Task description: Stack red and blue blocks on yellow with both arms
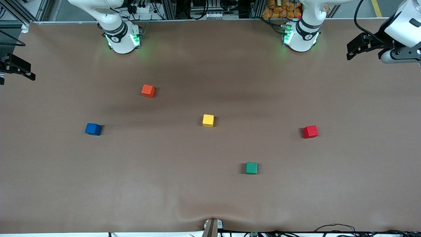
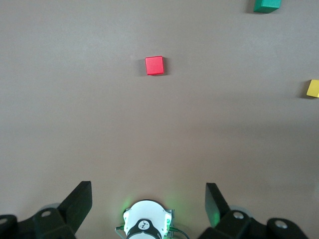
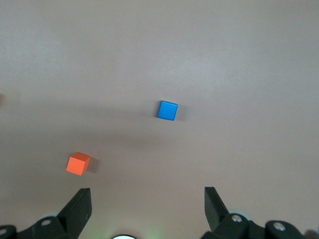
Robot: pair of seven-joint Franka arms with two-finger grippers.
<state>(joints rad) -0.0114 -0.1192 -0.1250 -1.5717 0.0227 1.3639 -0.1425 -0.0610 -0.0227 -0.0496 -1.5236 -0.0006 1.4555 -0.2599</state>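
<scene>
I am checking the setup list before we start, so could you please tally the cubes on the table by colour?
Red cube: 1
Blue cube: 1
Yellow cube: 1
Orange-red cube: 1
Green cube: 1
Total: 5 cubes, each lying apart on the table, none stacked.

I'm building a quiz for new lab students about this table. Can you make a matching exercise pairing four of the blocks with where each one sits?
Things:
1. red block
2. blue block
3. green block
4. orange-red block

Places:
A. closest to the front camera
B. closest to the robots' bases
C. toward the left arm's end of the table
D. toward the right arm's end of the table

Pairs: 1-C, 2-D, 3-A, 4-B
</scene>
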